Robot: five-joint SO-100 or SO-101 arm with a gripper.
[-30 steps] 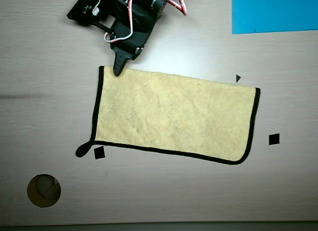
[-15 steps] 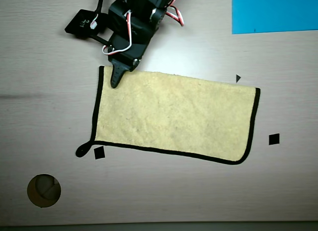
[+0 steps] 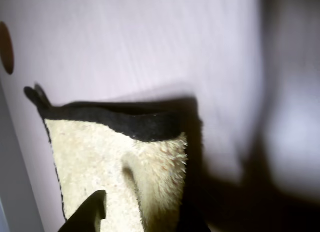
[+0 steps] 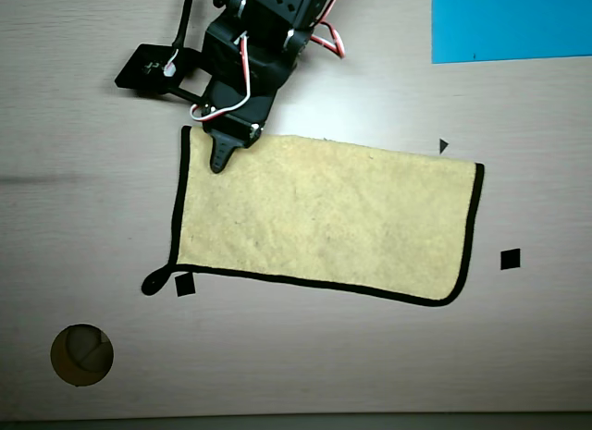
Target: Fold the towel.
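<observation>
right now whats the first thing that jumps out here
The pale yellow towel with black trim lies folded in half mid-table in the overhead view. The black gripper sits over its upper left corner, red and white wires behind it. A bright blue sheet fills the top right corner.

Overhead view: fixed camera above the table (image 4: pixel 83 199), facing straight down, far enough off to take in the whole towel (image 4: pixel 324 217), the arm (image 4: pixel 254 51) entering from the top edge, a blue sheet (image 4: pixel 509 23) at top right and a round hole (image 4: pixel 81 354) at lower left.

Wrist view: camera rides on the arm, very close to the cloth, aimed down along the gripper (image 3: pixel 135 219), whose dark fingers enter from the bottom edge. Picture is soft and partly shadowed.

Shared ground: both views show the towel's black-trimmed left edge, its corner loop (image 3: pixel 36 96) and the hole (image 3: pixel 6 47); wrist view frames only that end.
</observation>
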